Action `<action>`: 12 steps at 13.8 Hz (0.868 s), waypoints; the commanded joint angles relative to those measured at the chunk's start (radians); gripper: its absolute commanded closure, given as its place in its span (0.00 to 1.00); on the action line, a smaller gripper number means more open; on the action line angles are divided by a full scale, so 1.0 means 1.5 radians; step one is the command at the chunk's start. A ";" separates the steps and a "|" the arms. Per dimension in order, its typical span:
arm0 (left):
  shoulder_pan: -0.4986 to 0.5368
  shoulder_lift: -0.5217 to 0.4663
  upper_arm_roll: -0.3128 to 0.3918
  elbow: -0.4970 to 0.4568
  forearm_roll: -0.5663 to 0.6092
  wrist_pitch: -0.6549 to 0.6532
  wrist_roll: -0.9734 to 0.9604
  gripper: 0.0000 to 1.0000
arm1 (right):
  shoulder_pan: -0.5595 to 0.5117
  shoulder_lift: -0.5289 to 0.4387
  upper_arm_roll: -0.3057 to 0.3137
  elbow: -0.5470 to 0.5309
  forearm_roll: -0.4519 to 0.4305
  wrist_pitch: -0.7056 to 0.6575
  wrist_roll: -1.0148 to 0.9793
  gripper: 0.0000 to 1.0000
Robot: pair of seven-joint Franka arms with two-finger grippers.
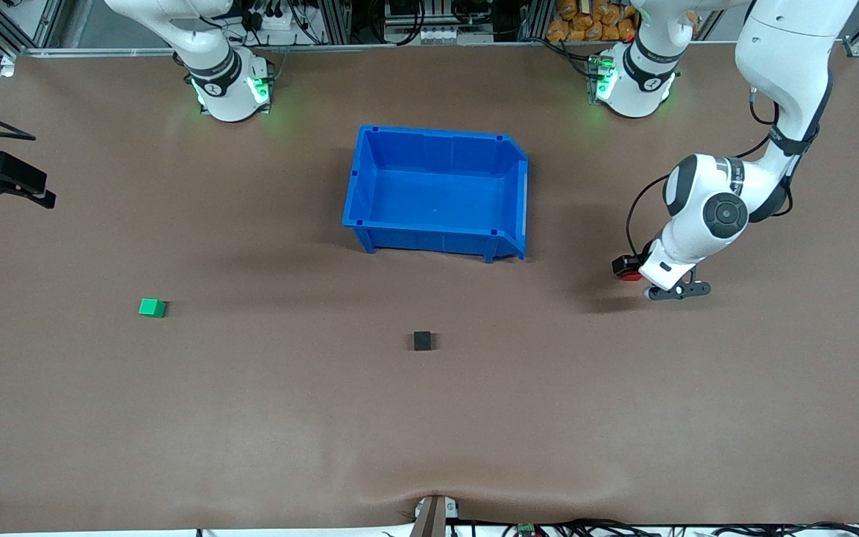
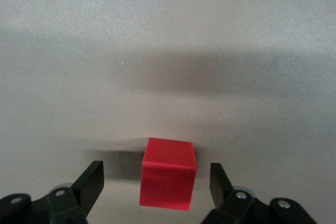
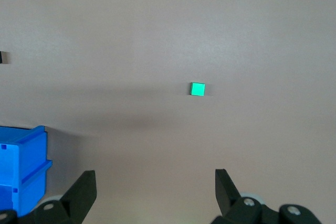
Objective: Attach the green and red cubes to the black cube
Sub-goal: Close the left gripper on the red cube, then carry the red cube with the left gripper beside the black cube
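- Three cubes lie well apart on the brown table [image 1: 250, 418], so none is attached yet: the green cube [image 1: 152, 307] sits at the left middle of the front view, the black cube [image 1: 423, 341] near the centre, slightly lower, and the red cube [image 1: 630, 275] at the right, mostly hidden under the left arm's hand.
- The left gripper [image 2: 156, 182] is down at the table with the red cube [image 2: 168, 174] standing between its two fingers [image 2: 93, 179]; in the left wrist view a gap shows on both sides of the cube, so the fingers straddle it without pinching. I judge this placement to be the set-up for a grasp, the cube centred so that both pads meet flat faces.
- The right gripper [image 3: 156, 190] hangs high over the table toward the right arm's end, at the far left edge of the front view; its fingers stand wide apart and hold nothing. Its wrist view looks down on the green cube [image 3: 198, 89], small in the centre right, which suggests this arm waits above its own target.
- The blue bin [image 1: 437, 190] stands empty in the upper centre of the front view, farther from the camera than the black cube, and plays no part yet.
- The black cube lies in open space between the other two, a sensible meeting place for either arm.
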 commanded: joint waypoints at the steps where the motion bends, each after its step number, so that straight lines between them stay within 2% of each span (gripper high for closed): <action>1: 0.000 0.011 -0.001 0.011 0.018 0.006 -0.018 0.16 | -0.004 -0.001 0.003 0.000 0.009 0.000 0.008 0.00; 4: -0.001 0.015 -0.001 0.020 0.017 0.006 -0.018 0.22 | -0.005 -0.001 0.003 0.000 0.009 0.000 0.008 0.00; 5: -0.001 0.020 -0.001 0.023 0.017 0.006 -0.018 0.26 | -0.004 -0.001 0.003 0.001 0.009 0.001 0.008 0.00; 6: -0.001 0.022 -0.001 0.023 0.017 0.006 -0.018 0.37 | -0.004 -0.001 0.003 0.001 0.009 0.001 0.008 0.00; 7: -0.001 0.021 -0.001 0.023 0.017 0.006 -0.018 0.60 | -0.004 -0.001 0.003 0.001 0.009 0.002 0.008 0.00; 8: -0.001 0.021 -0.001 0.023 0.017 0.006 -0.018 0.90 | -0.004 -0.001 0.003 0.001 0.009 0.002 0.008 0.00; 9: -0.001 0.021 -0.001 0.023 0.018 0.006 -0.025 1.00 | -0.004 -0.001 0.003 0.001 0.009 0.002 0.008 0.00; 12: -0.006 0.018 -0.002 0.023 0.018 0.004 -0.069 1.00 | -0.005 -0.001 0.003 0.001 0.009 0.002 0.008 0.00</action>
